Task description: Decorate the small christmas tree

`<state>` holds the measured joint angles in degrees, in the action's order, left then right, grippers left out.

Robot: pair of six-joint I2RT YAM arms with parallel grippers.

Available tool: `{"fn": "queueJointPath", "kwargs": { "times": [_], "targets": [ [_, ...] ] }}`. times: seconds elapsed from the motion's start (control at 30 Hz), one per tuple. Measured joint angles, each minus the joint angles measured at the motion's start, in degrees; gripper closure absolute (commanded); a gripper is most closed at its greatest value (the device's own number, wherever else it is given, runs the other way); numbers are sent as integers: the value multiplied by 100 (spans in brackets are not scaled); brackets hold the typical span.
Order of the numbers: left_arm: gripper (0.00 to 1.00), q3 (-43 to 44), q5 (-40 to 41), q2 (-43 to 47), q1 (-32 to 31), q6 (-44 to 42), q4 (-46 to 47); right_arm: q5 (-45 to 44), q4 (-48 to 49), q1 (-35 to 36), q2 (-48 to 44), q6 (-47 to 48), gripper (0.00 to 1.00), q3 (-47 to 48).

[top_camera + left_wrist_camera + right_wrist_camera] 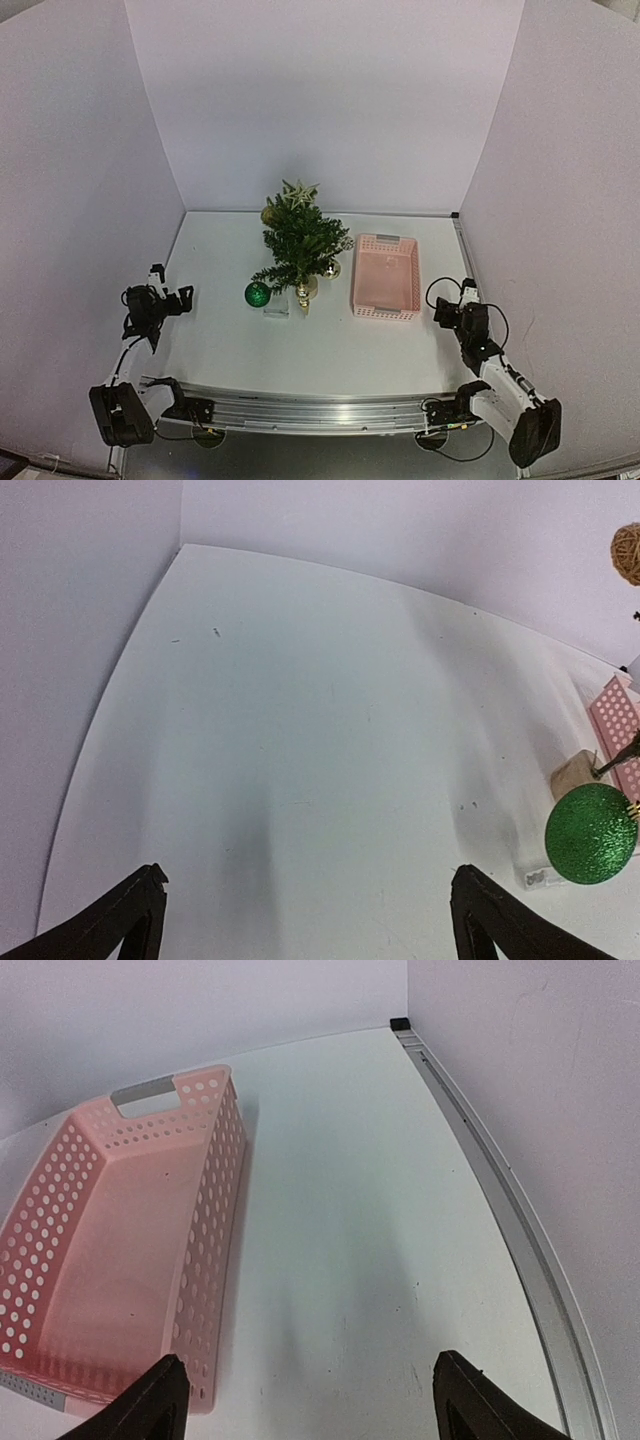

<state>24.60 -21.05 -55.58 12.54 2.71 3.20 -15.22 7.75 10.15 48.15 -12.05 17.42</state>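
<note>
the left gripper [172, 284] hung by the left edge of the white tabletop [220, 345], jaws spread wide on nothing; the small dark green artificial christmas tree [298, 245] stood upright to its right and slightly farther back, mid-tabletop, in a pale tan round base [575, 775]. it wore a glittery star [298, 192] on top, gold baubles [330, 268], and a glittery green ball [258, 293] low on its left. beyond the pink perforated plastic basket [386, 277], the right gripper [455, 300] sat by the right edge, jaws also wide and empty, so the left arm seemed nearer.
</note>
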Motion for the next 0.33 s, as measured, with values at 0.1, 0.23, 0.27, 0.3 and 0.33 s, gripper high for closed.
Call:
{"fn": "queueJointPath", "kwargs": {
  "times": [0.1, 0.23, 0.27, 0.3, 0.33],
  "targets": [
    [15, -2, 187, 76, 97, -179, -162, 3, 320, 0, -305, 97, 18, -228],
    [14, -35, 602, 90, 102, -168, -323, 10, 645, 0, -423, 180, 17, -246],
    [14, -63, 668, 90, 102, -152, -327, 16, 696, 0, -419, 193, 17, -246],
    [14, -92, 718, 90, 102, -137, -329, 21, 735, 0, -408, 205, 17, -246],
    [13, -124, 759, 90, 102, -126, -329, 23, 765, 0, -392, 216, 17, -246]
  ]
}}
